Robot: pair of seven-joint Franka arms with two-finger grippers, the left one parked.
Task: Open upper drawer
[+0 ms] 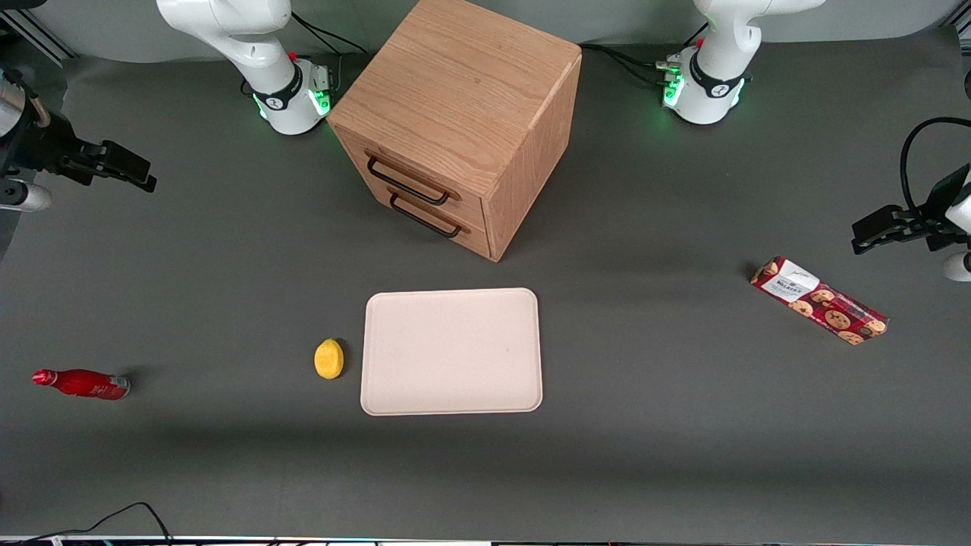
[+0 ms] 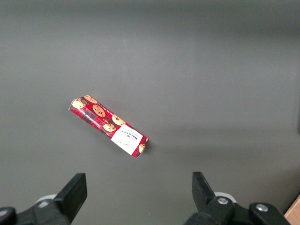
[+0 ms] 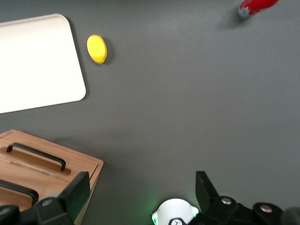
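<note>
Upper drawer (image 1: pixel 413 176) sits shut in the wooden cabinet (image 1: pixel 455 91), above the lower drawer (image 1: pixel 426 214), handle facing the tray (image 1: pixel 452 351); the gripper (image 1: pixel 114 168), fingers spread and empty, hangs well apart toward the working arm's end, approach likely not begun.

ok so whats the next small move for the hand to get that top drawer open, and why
Probably bring the open hand across toward the upper drawer and line it up with its black handle. Both drawers look shut, and the hand hangs out at the working arm's end of the table, well clear of the cabinet, touching nothing.
</note>
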